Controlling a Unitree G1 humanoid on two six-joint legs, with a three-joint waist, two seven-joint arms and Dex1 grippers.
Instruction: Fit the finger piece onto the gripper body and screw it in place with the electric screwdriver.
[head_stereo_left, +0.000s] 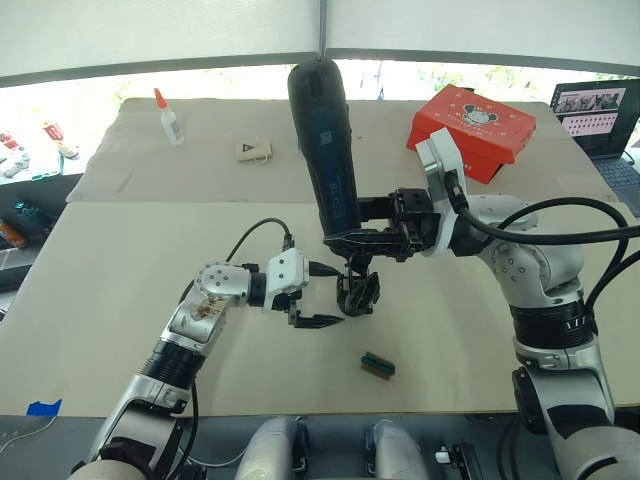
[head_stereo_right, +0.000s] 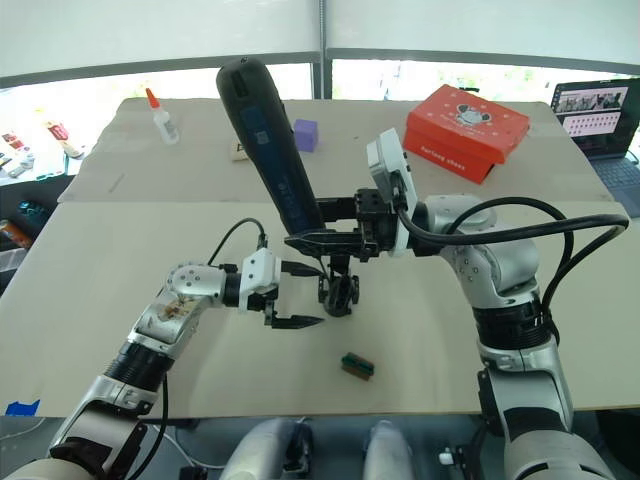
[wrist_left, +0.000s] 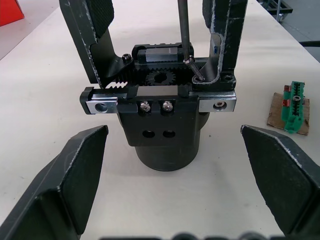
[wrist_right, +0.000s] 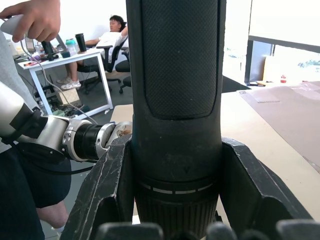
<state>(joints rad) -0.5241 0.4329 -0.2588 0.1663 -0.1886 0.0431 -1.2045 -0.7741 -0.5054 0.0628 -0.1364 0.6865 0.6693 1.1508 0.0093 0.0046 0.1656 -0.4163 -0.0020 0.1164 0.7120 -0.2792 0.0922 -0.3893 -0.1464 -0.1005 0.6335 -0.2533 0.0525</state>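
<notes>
Two arms meet at mid-surface in the left eye view: the right gripper (head_stereo_left: 345, 240) is clamped around the electric screwdriver (head_stereo_left: 322, 140), held upright and leaning a little, bit pointing down into the gripper body (head_stereo_left: 358, 290), which stands on the tan surface (head_stereo_left: 120, 270). The left gripper (head_stereo_left: 318, 296) sits just beside the body with its fingers spread and nothing between them. A small green-and-dark block (head_stereo_left: 377, 365) lies nearer the robot, apart from the work; a red box (head_stereo_left: 470, 128) and a glue bottle (head_stereo_left: 168, 117) rest at the far side. The left wrist view looks straight at the body's toothed rack and round base, with the finger piece (wrist_left: 222, 40) seated upright on the carriage and the bit (wrist_left: 184, 30) resting on a screw (wrist_left: 195, 72) at its foot. The right wrist view shows the screwdriver barrel wedged tight between that gripper's fingers, with a person's hand (wrist_right: 32, 19) in the background. Fitting looks done; driving the screw appears under way or about to start, and I cannot tell how deep it sits.
</notes>
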